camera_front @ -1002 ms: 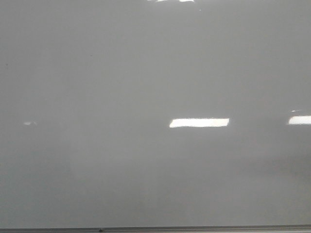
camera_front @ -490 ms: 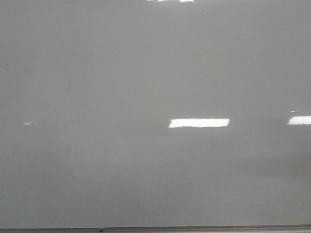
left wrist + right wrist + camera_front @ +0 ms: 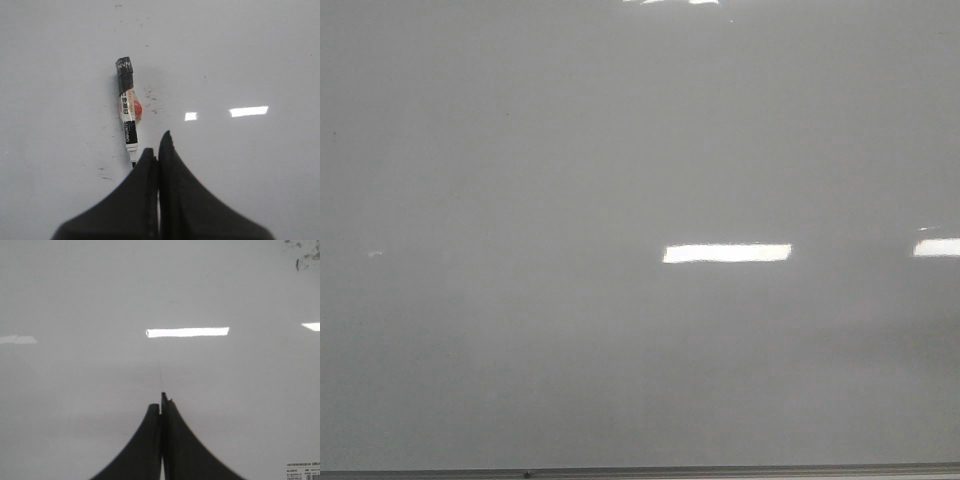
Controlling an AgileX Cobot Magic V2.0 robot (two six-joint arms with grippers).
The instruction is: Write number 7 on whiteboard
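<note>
The whiteboard (image 3: pixel 570 150) fills the front view, apparently unmarked. Left gripper (image 3: pixel 158 150) is closed and empty, a marker (image 3: pixel 128 117) lying just beyond its tips. Right gripper (image 3: pixel 161 405) is closed, empty.

My left gripper (image 3: pixel 158 150) is matte black, with two broad fingers (image 3: pixel 180 195) that flare wide at the base and curve inward to narrow tips; one tip stands a little taller than the other. My right gripper (image 3: pixel 161 404) has the same black, smooth, horn-like fingers (image 3: pixel 182 445), a thin pale seam running between them. No markings show on either.
</note>
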